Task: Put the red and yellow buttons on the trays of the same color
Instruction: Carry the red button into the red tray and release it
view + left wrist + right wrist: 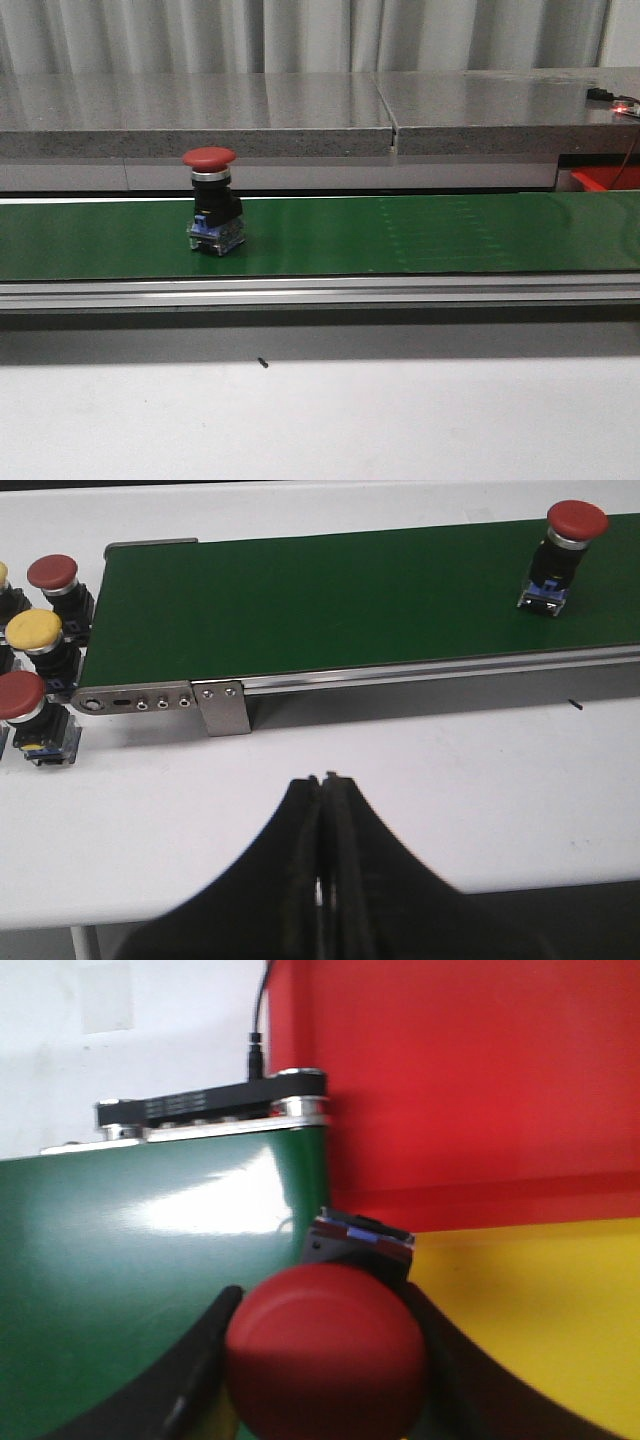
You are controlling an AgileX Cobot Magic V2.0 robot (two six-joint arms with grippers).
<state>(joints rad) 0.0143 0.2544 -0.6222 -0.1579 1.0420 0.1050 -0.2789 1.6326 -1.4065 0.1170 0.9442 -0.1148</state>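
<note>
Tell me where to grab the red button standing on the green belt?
Grab the red button by its black body, just under the wide red cap, probably coming down from above. It stands upright on the green belt, and the overhanging cap should stop it slipping out.

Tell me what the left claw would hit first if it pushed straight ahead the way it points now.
Likely the metal side rail of the green conveyor belt, past bare white table. The shut left claw may sit higher than the rail; depth is unclear.
</note>
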